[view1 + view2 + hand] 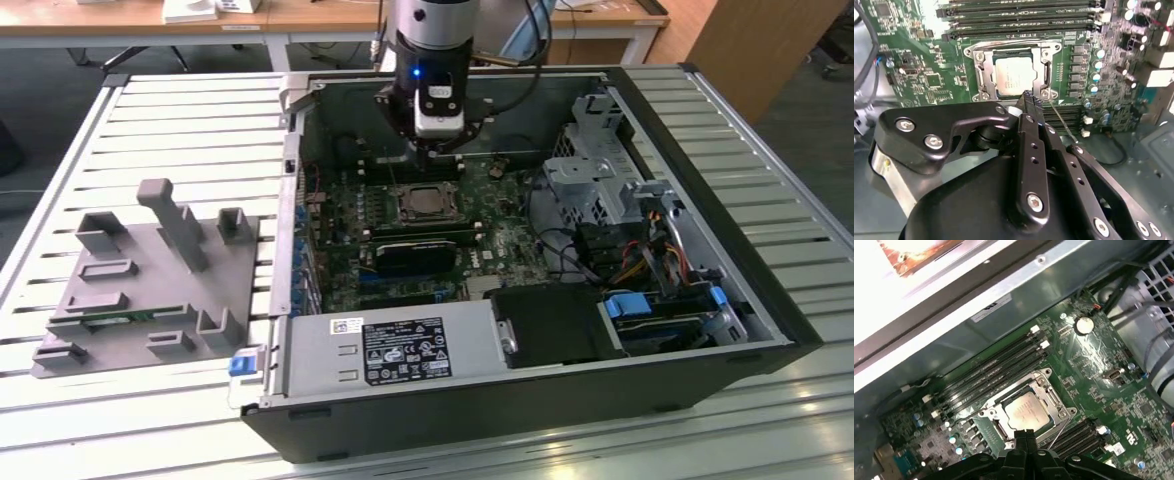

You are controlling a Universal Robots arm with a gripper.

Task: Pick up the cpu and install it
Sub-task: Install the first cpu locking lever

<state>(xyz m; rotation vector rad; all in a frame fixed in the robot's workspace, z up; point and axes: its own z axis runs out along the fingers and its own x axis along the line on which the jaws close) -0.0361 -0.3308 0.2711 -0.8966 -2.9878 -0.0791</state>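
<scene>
The cpu [424, 203], a small silvery square chip, lies flat inside the metal-framed socket [400, 190] on the green motherboard [501, 245] of the open computer case. My gripper [434, 158] hangs just above the socket's far edge, its black fingers pressed together with nothing between them. In both wrist views the cpu [1013, 77] [1026, 412] sits in the socket frame [979, 75] right past my shut fingertips [1029, 98] [1024, 436]. A thin wire lever [1061, 120] sticks out beside the socket.
A black rectangular block [420, 255] lies on the board in front of the socket. A white-labelled power supply [400, 350] fills the case's front. A drive cage [601, 160] and cables [641, 250] crowd the exterior view's right. A grey holder fixture [147, 270] stands on the slatted table.
</scene>
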